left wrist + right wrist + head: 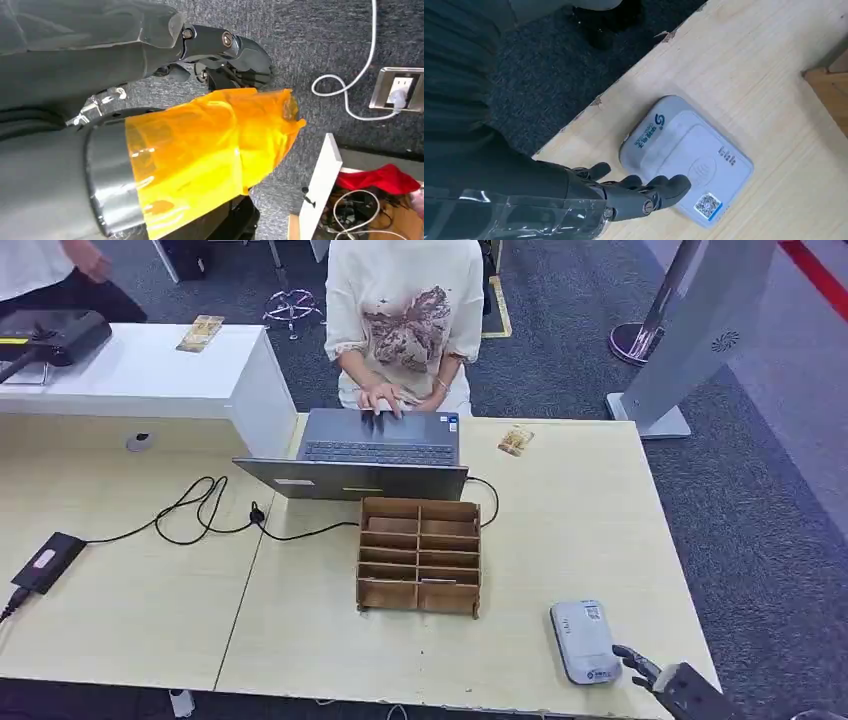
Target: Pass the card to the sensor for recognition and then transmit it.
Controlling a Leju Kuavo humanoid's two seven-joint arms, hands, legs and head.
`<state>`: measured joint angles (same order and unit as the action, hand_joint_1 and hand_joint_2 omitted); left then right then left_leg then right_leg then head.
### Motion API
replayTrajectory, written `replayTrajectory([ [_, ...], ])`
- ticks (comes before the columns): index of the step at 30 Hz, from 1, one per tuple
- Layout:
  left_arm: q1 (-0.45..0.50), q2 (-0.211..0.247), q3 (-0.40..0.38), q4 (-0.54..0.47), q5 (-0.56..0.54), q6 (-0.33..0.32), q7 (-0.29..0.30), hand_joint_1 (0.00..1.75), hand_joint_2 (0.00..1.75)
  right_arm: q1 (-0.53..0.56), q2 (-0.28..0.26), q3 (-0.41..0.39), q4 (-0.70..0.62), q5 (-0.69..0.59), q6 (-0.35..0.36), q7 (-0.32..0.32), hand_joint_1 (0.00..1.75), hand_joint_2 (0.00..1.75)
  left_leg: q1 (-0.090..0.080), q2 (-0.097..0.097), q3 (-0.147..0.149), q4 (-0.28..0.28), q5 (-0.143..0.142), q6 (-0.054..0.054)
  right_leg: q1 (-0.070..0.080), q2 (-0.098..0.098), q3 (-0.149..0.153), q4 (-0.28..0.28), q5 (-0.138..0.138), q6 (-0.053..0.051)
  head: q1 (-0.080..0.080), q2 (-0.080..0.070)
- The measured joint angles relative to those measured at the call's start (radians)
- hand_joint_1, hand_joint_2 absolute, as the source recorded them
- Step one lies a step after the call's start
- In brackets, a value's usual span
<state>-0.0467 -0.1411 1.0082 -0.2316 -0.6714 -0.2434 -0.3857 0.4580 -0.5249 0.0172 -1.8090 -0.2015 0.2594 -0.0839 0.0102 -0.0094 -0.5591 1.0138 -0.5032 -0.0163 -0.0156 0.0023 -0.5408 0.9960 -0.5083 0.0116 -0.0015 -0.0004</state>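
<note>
Presumably readying for the card, the right hand [639, 192] is hovering empty, fingers loosely apart, beside the sensor [585, 641] (near right corner)

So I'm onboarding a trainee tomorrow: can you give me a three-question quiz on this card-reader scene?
1. True or false: the right hand holds a card.
2. Where is the card on the desk? A) beside the laptop, at the far edge B) on the card reader C) in the wooden organizer
3. Fill in: the right hand's fingers lie over the edge of the ____.

Key: 1 false; 2 A; 3 card reader.
</note>
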Motion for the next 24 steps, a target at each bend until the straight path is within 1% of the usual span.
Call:
replayTrajectory([
  [5,-0.003,0.0,0.0,0.0,-0.003,-0.003,0.0,0.0,0.0,0.025,-0.042,0.014,-0.025,-0.054,-0.004,-0.011,0.0,1.75,0.0,0.0,0.0,0.0,0.0,0.0,0.0,0.001,0.0,0.0,0.0,0.0,0.0,0.0],
  [9,-0.004,-0.001,0.0,0.0,-0.004,-0.004,0.0,0.0,0.0,0.049,-0.069,0.021,-0.04,-0.073,-0.015,-0.017,0.0,1.75,0.0,-0.001,0.0,0.0,0.0,0.0,0.0,-0.001,0.0,0.0,0.0,0.0,0.001,0.0],
  [13,-0.006,-0.002,0.002,0.0,-0.01,-0.004,0.0,0.0,0.0,0.049,-0.081,0.029,-0.045,-0.081,-0.048,-0.024,0.0,1.75,0.0,0.0,0.0,0.0,0.0,0.0,0.0,0.0,0.0,0.0,0.0,0.0,0.001,0.0],
  [17,-0.006,-0.003,0.01,0.0,-0.011,-0.003,0.0,0.0,0.0,0.044,-0.082,0.033,-0.045,-0.031,-0.083,-0.024,0.0,1.75,0.0,0.0,0.0,0.0,0.0,0.0,0.0,0.0,0.001,0.0,0.0,0.0,0.0,0.0],
  [19,-0.006,-0.005,0.013,0.0,-0.011,-0.002,0.0,0.0,0.0,0.029,-0.068,0.033,-0.044,0.051,-0.114,-0.03,0.0,1.75,0.0,0.0,0.0,0.0,0.0,0.0,0.001,0.0,0.001,0.0,0.0,0.0,0.001,0.0],
  [20,-0.006,-0.006,0.016,0.0,-0.01,0.001,0.0,0.0,0.0,0.011,-0.052,0.033,-0.041,0.11,-0.13,-0.039,0.0,1.75,0.0,0.001,0.0,0.0,0.0,0.0,0.001,0.001,0.0,0.0,0.0,0.0,0.001,0.0],
  [21,-0.006,-0.008,0.019,0.0,-0.01,0.002,0.0,0.0,0.0,-0.013,-0.028,0.033,-0.038,0.168,-0.147,-0.048,0.0,1.75,0.0,0.003,0.001,0.0,0.0,0.0,0.001,0.002,0.0,0.0,0.0,0.0,0.0,0.0],
  [22,-0.007,-0.009,0.02,0.0,-0.01,0.003,0.0,0.0,0.0,-0.041,0.001,0.033,-0.032,0.206,-0.144,-0.058,0.0,1.75,0.0,0.004,0.001,0.0,0.0,0.0,0.001,0.003,0.0,0.0,0.0,0.0,0.0,0.0],
  [24,-0.009,-0.012,0.024,0.0,-0.014,0.004,0.0,0.0,0.0,-0.083,0.054,0.033,-0.024,0.234,-0.142,-0.086,0.0,1.75,0.0,0.004,0.002,0.0,0.0,0.0,0.001,0.003,0.001,0.0,0.0,0.0,0.001,0.0],
])
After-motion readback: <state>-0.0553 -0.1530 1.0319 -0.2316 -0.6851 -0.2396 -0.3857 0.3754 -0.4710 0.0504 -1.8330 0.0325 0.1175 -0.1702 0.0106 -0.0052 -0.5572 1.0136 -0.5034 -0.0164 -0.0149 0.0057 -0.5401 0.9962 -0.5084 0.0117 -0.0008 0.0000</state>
